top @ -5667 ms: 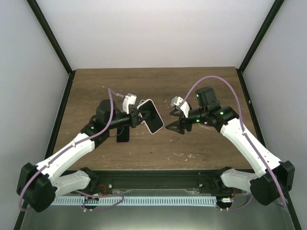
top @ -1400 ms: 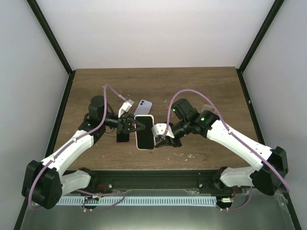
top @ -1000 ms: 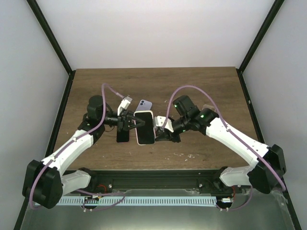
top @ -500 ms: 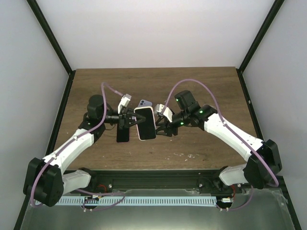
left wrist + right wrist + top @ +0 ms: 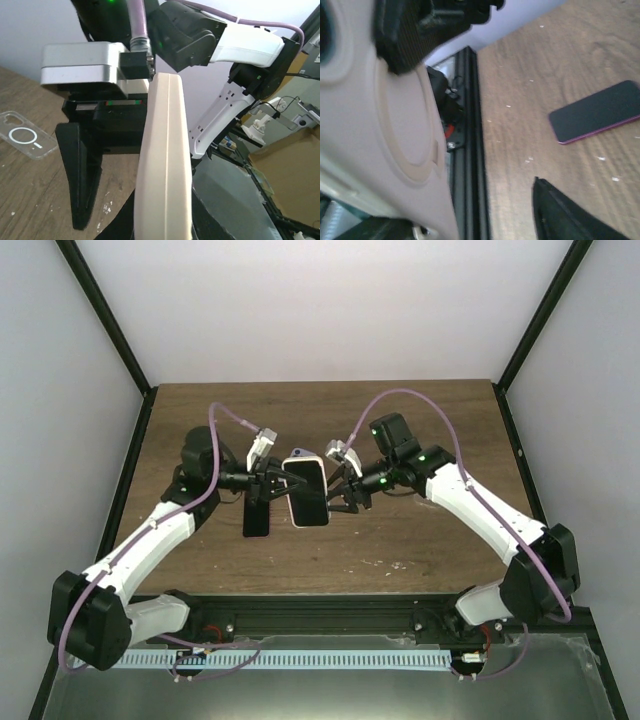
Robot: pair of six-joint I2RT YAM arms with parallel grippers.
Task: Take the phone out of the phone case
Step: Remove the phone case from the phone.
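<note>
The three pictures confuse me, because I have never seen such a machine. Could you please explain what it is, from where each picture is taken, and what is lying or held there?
It is a robot with two white arms fixed at the near edge of a wooden table. The top picture looks down from above and behind the arms. The other two pictures come from small cameras on the wrists, so everything in them looks very close. The left tool is shut on a phone that sits in a cream case, held above the table. The right tool is open, right beside the case; I cannot tell whether it touches. On the table lie a second dark phone and a clear empty case.
</note>
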